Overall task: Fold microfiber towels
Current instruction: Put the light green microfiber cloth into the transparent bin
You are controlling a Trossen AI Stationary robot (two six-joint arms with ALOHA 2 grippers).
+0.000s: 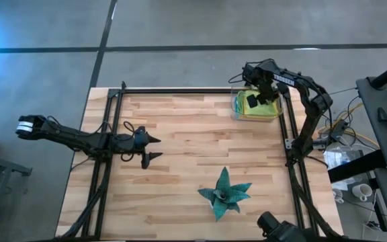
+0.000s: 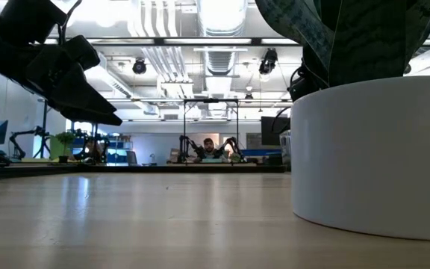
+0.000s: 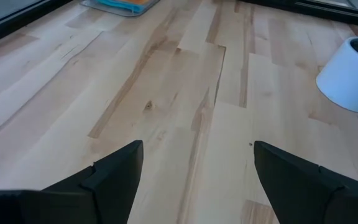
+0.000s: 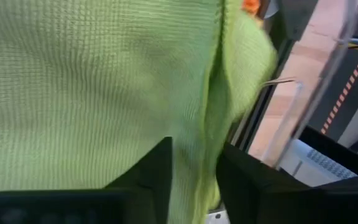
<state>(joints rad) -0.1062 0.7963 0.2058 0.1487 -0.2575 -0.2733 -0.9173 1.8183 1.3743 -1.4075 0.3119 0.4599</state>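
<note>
A clear bin (image 1: 237, 111) at the table's far right corner holds stacked microfiber towels, a lime green towel (image 1: 266, 107) on top. In the right wrist view this lime green towel (image 4: 92, 87) fills the picture, with a bit of orange towel (image 4: 250, 5) past it. My right gripper (image 1: 255, 99) points steeply down into the bin. It is a little open (image 4: 194, 180), with a raised fold of the green towel (image 4: 197, 143) between its fingers. My left gripper (image 1: 154, 148) waits wide open (image 3: 197, 180) above bare wood at the table's left. My right gripper comes at the lime green towel from above, one finger on either side of a raised fold (image 4: 207, 124) that runs along the towel near its edge. Whether the fingers still touch the fold, I cannot tell. The towel lies on the stack in the bin.
A dark teal spiky plant (image 1: 225, 193) in a white pot (image 2: 372, 157) stands near the table's front, right of the middle. Black frame rails (image 1: 106, 128) run along the table's left, right and far edges. Bare wood lies between the two arms.
</note>
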